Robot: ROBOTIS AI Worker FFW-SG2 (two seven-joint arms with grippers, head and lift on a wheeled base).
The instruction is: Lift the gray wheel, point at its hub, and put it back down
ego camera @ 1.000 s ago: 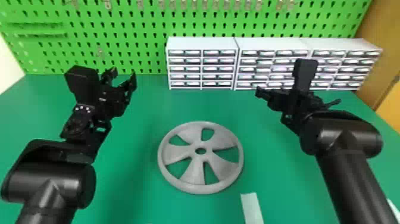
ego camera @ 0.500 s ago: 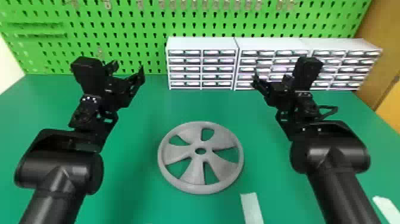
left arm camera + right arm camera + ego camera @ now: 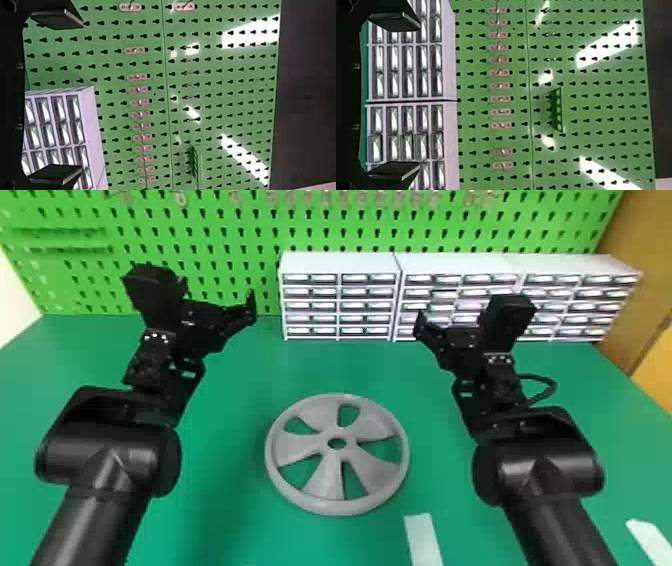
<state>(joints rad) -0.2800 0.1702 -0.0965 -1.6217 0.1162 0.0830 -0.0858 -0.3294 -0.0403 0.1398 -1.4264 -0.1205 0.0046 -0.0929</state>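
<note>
Gray wheel (image 3: 324,485), five-spoked, round-holed at center, flat on the green table (image 3: 225,500), left and right jaws spread apart.

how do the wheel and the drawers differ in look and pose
The wheel is gray and round with cut-out gaps; the drawers are boxy, in white frames. The wheel lies flat, while the drawers stand in stacked rows farther back. Both are on the green table.

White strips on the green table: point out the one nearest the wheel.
The left strip in the head view, just off the near right side of the gray wheel; the other strip lies at the view's right edge.
</note>
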